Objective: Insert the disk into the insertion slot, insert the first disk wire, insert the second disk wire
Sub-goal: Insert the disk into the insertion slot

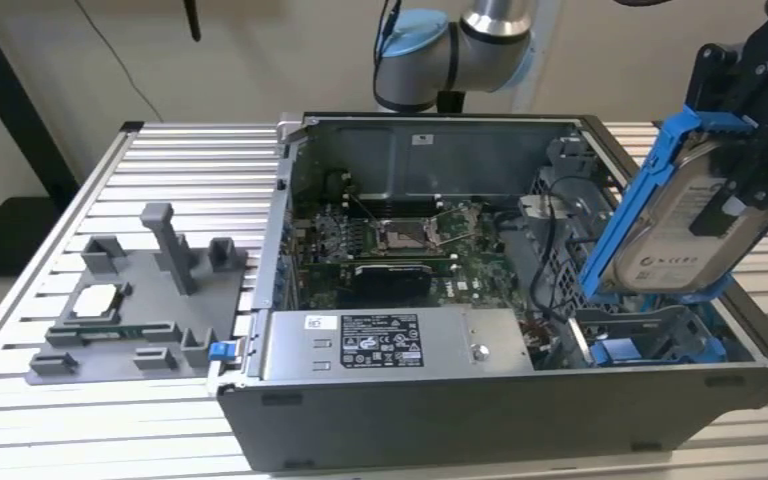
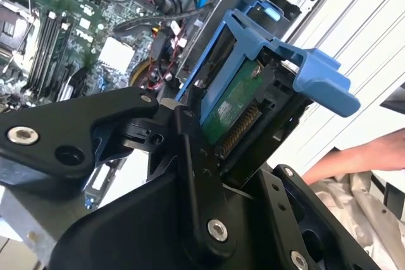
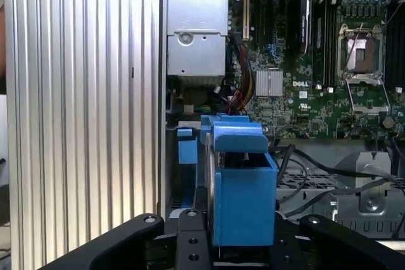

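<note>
Exterior view: open computer case [image 1: 491, 420] on ribbed aluminium table [image 1: 171, 160], beige wall [image 1: 264, 60] behind case; gripper [image 1: 738, 190], fingers clamped on disk [image 1: 678, 230], tilted above case's insertion slot [image 1: 651, 335].

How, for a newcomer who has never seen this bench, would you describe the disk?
Find the open grey computer case on the slatted table. Above its end at the exterior view's right, the gripper holds the disk tilted: a silver drive in a bright blue frame, unlike the black-labelled power-supply box.
</note>
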`<state>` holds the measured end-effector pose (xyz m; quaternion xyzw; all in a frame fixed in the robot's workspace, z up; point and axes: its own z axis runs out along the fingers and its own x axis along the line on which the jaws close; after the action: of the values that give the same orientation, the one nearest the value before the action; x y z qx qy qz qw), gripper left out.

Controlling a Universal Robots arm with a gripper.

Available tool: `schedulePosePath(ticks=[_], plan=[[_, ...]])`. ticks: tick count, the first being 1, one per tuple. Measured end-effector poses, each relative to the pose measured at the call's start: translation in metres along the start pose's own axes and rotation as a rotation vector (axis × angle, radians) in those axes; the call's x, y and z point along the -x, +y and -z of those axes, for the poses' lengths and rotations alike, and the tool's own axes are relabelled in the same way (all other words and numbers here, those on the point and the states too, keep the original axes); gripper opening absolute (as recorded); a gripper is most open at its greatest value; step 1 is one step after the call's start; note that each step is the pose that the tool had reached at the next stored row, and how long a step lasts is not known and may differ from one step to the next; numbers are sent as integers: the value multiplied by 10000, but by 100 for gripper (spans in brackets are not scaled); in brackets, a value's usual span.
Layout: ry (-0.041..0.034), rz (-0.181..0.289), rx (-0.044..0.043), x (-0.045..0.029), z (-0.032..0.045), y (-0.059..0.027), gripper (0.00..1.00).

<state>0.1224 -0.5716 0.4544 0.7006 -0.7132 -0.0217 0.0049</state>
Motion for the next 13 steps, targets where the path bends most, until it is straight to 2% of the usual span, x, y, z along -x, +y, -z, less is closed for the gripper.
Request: schedulePosePath(ticks=[10,13], plan=[[-65,2,2,-62,-86,-27,0],[-66,2,1,-62,-91,-28,0]])
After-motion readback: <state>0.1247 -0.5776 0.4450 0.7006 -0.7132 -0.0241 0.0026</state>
